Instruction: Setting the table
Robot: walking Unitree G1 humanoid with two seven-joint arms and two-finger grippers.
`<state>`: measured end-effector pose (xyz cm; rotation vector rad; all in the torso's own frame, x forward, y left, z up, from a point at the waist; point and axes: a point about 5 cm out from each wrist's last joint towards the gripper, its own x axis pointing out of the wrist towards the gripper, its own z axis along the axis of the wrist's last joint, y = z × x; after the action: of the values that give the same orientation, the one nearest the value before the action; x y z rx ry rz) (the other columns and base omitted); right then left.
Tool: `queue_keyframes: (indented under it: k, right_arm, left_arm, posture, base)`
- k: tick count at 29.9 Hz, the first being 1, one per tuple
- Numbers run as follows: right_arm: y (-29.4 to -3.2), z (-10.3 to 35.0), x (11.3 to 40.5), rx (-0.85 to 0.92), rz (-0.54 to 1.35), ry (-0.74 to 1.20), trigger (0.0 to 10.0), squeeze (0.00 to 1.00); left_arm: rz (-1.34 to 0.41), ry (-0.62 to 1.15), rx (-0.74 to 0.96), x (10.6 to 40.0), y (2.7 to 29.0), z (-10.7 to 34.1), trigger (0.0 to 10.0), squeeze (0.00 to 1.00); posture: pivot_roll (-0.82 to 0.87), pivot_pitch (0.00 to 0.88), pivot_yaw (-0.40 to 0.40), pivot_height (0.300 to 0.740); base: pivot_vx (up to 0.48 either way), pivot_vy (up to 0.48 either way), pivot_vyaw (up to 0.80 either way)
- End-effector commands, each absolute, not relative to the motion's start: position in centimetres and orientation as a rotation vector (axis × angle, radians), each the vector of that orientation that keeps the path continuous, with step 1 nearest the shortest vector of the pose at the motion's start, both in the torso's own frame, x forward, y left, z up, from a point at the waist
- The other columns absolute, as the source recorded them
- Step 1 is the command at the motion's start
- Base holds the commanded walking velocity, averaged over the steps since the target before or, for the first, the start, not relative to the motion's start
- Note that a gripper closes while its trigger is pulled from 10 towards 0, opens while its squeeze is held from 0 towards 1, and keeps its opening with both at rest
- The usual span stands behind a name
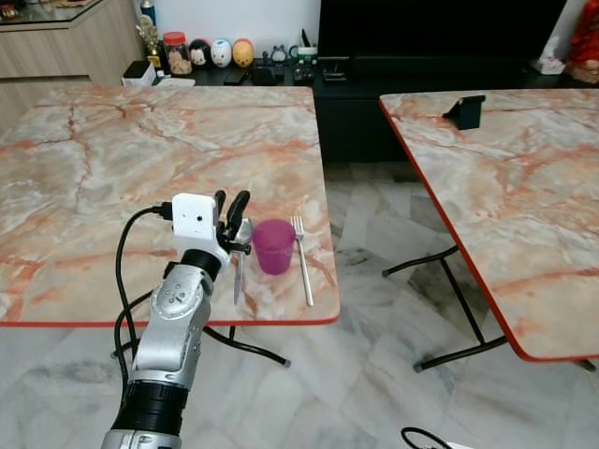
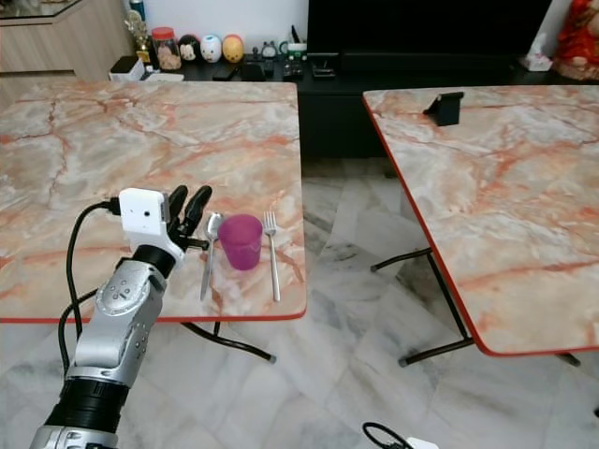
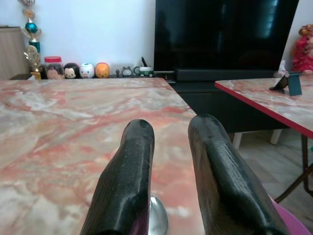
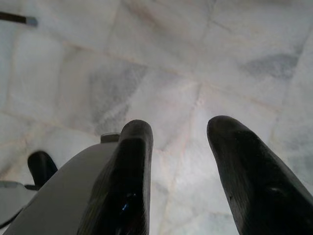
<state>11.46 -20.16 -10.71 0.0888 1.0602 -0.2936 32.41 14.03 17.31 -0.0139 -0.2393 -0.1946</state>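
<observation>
A purple cup [image 1: 273, 245] stands near the front right corner of the marble table [image 1: 122, 159]. A fork [image 1: 301, 257] lies just right of the cup and a spoon [image 1: 239, 271] just left of it, both pointing away from the table's front edge. My left gripper [image 1: 230, 208] hovers over the spoon's bowl [image 3: 157, 223], open, with nothing between its black fingers [image 3: 132, 166]. Beside it, the cup's rim [image 3: 289, 221] shows in the left wrist view. My right gripper [image 4: 181, 127] hangs open over the tiled floor.
A second marble table [image 1: 524, 187] stands to the right with a black stand [image 1: 465, 110] on it. A floor gap [image 1: 374, 281] separates the tables. A dark TV console [image 1: 393, 84] with figurines [image 1: 220, 51] lines the back wall. A cable [image 1: 421, 435] hangs from my right wrist camera.
</observation>
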Motion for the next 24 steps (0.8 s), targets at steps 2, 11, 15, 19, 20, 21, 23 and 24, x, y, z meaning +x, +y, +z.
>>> queue_keyframes:
  k: [2, 11, 15, 19, 20, 21, 23, 24]
  right_arm:
    - [-20.3, -10.8, 11.2, 0.088, -0.298, 1.069, 10.0, 0.0]
    - [-20.3, -10.8, 11.2, 0.085, -0.294, 1.068, 10.0, 0.0]
    - [-20.3, -10.7, 11.3, 0.084, -0.293, 1.067, 10.0, 0.0]
    - [-20.3, -10.7, 11.3, 0.083, -0.291, 1.067, 10.0, 0.0]
    - [-20.3, -10.7, 11.3, 0.083, -0.29, 1.068, 10.0, 0.0]
    - [-20.3, -10.7, 11.3, 0.083, -0.29, 1.068, 10.0, 0.0]
    - [-20.2, -10.7, 11.4, 0.082, -0.288, 1.068, 10.0, 0.0]
    - [-20.2, -10.7, 11.3, 0.08, -0.285, 1.069, 10.0, 0.0]
  left_arm:
    - [-0.218, -0.273, 0.0, 32.5, 13.5, 18.1, 10.0, 0.0]
    - [-0.251, -0.248, 0.016, 32.5, 13.1, 17.7, 10.0, 0.0]
    - [-0.28, -0.23, 0.003, 32.5, 12.8, 17.6, 10.0, 0.0]
    - [-0.336, -0.186, -0.037, 32.5, 12.6, 17.3, 10.0, 0.0]
    - [-0.351, -0.175, -0.035, 32.5, 12.6, 17.3, 10.0, 0.0]
    - [-0.351, -0.175, -0.035, 32.5, 12.6, 17.3, 10.0, 0.0]
    - [-0.382, -0.131, -0.022, 32.6, 12.6, 17.0, 10.0, 0.0]
    - [-0.406, -0.077, 0.047, 32.7, 12.5, 16.7, 10.0, 0.0]
  posture:
    - [0.1, 0.0, -0.028, 0.711]
    - [0.1, 0.0, -0.029, 0.711]
    - [0.11, 0.0, -0.029, 0.711]
    - [0.11, 0.0, -0.029, 0.711]
    - [0.11, 0.0, -0.03, 0.711]
    - [0.11, 0.0, -0.03, 0.711]
    - [0.11, 0.0, -0.03, 0.711]
    - [0.11, 0.0, -0.027, 0.711]
  base:
    - [0.144, 0.0, 0.0]
    - [0.0, 0.0, 0.0]
    - [0.0, 0.0, 0.0]
    - [0.0, 0.0, 0.0]
    - [0.0, 0.0, 0.0]
    - [0.0, 0.0, 0.0]
    - [0.0, 0.0, 0.0]
    - [0.0, 0.0, 0.0]
